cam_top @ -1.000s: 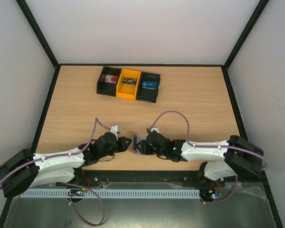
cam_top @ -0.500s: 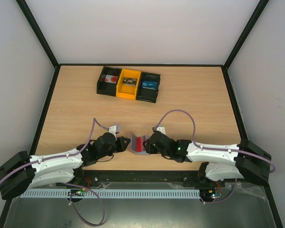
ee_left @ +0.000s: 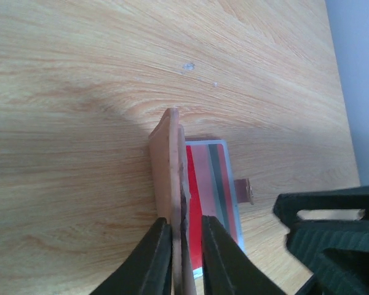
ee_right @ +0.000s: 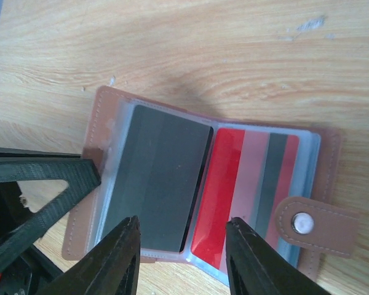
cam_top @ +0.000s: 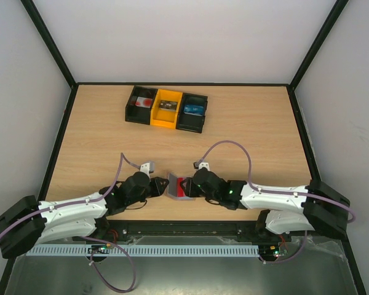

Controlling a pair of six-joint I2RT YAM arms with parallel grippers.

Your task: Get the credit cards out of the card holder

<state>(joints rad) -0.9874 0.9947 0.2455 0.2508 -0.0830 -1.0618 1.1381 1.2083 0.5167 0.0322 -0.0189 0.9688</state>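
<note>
The card holder [ee_right: 99, 123] showed a stitched tan-brown rim, with a brown tab [ee_right: 329, 228] carrying a silver snap [ee_right: 303, 223]. Behind its pale, cloudy pockets, the red card [ee_right: 224, 196] bore pink and grey stripes beside a dark grey card [ee_right: 157, 178]. The desk [ee_right: 203, 43] was light, streaky woodgrain. Far off, an orange bin [cam_top: 166, 109] sat between black bins [cam_top: 140, 104]. The left pincer [ee_left: 186, 220] was black.
</note>
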